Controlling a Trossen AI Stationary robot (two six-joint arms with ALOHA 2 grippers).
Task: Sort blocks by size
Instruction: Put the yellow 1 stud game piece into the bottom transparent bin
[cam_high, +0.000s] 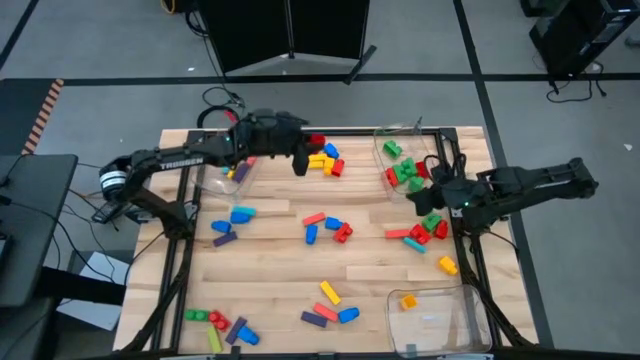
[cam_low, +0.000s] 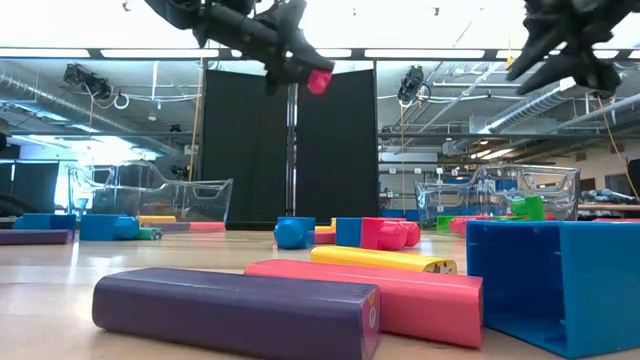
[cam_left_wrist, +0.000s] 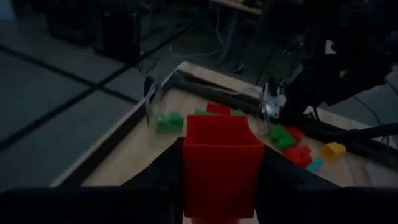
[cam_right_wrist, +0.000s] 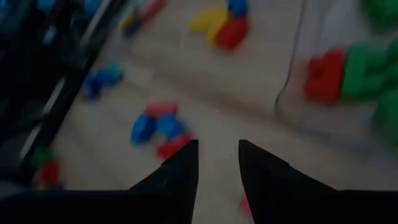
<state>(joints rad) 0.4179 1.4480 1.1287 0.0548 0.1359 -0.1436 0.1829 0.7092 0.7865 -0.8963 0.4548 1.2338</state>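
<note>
My left gripper (cam_high: 310, 143) hangs high over the far middle of the table, shut on a red block (cam_left_wrist: 221, 158), which also shows in the low view (cam_low: 320, 80). My right gripper (cam_right_wrist: 217, 163) is open with nothing between its fingers. It hovers at the table's right (cam_high: 424, 201), beside the far right clear bin (cam_high: 385, 150), which holds green and red blocks (cam_high: 404, 172). Loose blocks lie flat on the wood in clusters: yellow, blue and red ones (cam_high: 326, 161) below the left gripper and blue and red ones (cam_high: 327, 229) mid-table. My left gripper pinches the red block by two opposite side walls (cam_left_wrist: 188, 177) between its two fingers (cam_left_wrist: 163, 177). The fingers lie about level and point toward the table's right side. The block is lifted clear, high above the table, with its hollow side (cam_left_wrist: 217, 129) turned toward the wrist camera.
A clear bin (cam_high: 226, 176) stands at the far left and another (cam_high: 455, 318) at the near right with an orange block (cam_high: 408, 301) inside. More blocks lie at the near left (cam_high: 222, 325), near middle (cam_high: 331, 306) and right (cam_high: 420, 235).
</note>
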